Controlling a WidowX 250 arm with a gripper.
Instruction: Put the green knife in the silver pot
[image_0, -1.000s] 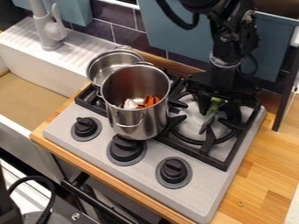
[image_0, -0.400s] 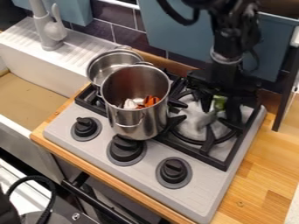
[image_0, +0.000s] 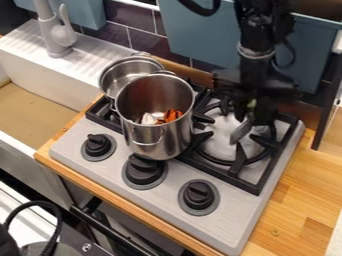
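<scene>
One pincer (image_0: 247, 111) grips the green knife (image_0: 240, 131), open room between it and the tall pot's rim (image_0: 192, 104).

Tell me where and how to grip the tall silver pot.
Grip the tall silver pot at its picture-right rim, probably best from above: the top is open and the thin wall stands upright, so clasp it inside and out.

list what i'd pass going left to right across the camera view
faucet → leftmost stove knob → tall silver pot → rightmost stove knob → green-handled knife → wooden countertop beyond the stove's right edge
</scene>
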